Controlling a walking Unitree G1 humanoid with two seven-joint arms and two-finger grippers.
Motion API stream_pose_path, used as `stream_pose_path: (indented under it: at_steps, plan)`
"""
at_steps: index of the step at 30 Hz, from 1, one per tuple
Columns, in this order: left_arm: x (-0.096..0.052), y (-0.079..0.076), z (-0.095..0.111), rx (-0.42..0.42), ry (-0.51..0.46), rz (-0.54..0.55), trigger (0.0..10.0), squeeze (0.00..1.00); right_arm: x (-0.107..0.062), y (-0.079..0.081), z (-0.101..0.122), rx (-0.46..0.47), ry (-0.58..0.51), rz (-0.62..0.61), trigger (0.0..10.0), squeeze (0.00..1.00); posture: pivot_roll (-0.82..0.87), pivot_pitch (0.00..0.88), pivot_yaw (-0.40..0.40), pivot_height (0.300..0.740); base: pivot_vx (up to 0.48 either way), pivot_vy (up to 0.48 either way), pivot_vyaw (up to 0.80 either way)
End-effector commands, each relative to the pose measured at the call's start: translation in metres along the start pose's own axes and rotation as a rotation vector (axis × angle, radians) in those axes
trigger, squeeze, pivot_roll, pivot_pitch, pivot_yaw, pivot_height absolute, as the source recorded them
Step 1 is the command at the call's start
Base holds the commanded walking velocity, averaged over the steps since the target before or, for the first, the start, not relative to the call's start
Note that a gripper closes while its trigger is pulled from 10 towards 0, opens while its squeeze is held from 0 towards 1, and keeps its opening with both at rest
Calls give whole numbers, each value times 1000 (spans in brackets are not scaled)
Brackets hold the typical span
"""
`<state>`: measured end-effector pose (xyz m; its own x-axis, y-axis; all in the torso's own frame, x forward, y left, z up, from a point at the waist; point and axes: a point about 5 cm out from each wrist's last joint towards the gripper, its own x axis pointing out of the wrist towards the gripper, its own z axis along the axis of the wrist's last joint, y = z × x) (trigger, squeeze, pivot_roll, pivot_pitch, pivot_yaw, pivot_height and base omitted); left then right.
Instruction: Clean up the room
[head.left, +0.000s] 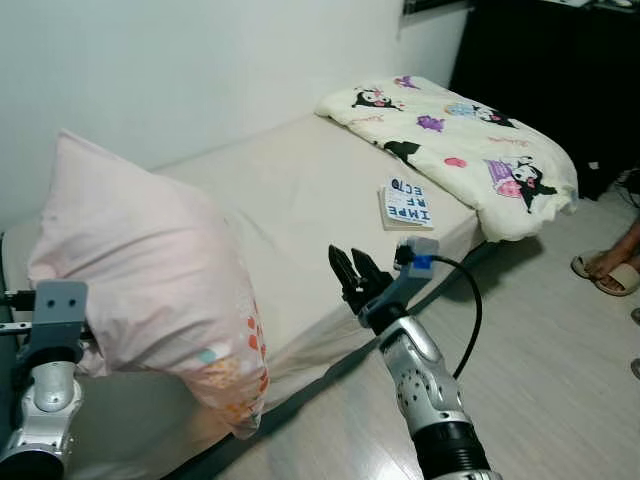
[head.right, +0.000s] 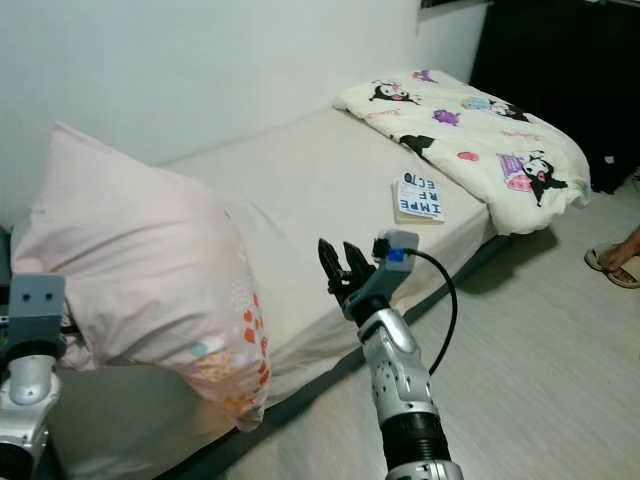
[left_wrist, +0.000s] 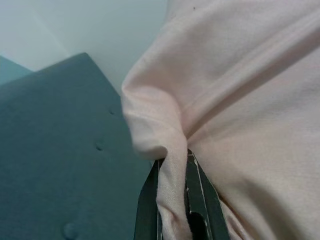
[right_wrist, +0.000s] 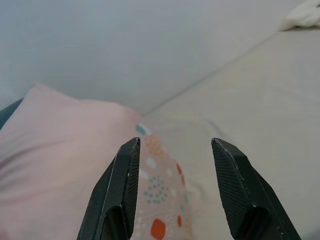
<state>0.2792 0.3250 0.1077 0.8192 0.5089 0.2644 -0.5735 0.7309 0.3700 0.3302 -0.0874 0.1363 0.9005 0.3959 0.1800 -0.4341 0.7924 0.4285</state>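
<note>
You had one pillow (head.left: 150, 280), one book (head.left: 407, 204), one quilt (head.left: 460, 140) and one bed (head.left: 300, 200) in front of you. Your left gripper (left_wrist: 172, 200) was pinched tight on a fold of the pillow's pink cover, right at its corner, and the pillow stood up on the near end of the bed, bulging above and ahead of that gripper. A dark teal padded panel (left_wrist: 60, 150) sat just beside the clamped corner in the left wrist view. Your left arm was bent low at the bed's near end, wrist pointing about level into the fabric. Your right gripper (head.left: 352, 274) had its fingers (right_wrist: 120, 190) spread wide with nothing between them, hovering off the bed's edge. From it, the pillow's patterned end lay just ahead and to its left, not touching. The book lay on the mattress beyond that gripper, near the folded quilt at the far end. Your right arm reached forward and up, forearm raised, a cable looping from its wrist. A person's sandalled foot (head.left: 610, 268) rested on the floor well to its right.
</note>
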Motion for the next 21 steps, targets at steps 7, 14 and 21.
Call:
stream_pose_path:
  at_steps: [7,14,21]
  plan:
    - [0,25,0,62,-14,98,10000,0,4,20,-5,32,19,92,10000,0,-46,84,-3,740,0,0,0]
    - [-2,36,-4,59,18,173,10000,1000,5,23,-6,38,24,111,10000,0,-42,80,-7,740,0,0,0]
    - [-5,39,-6,59,37,214,10000,1000,6,25,-6,43,24,127,10000,0,-44,77,-6,740,0,0,0]
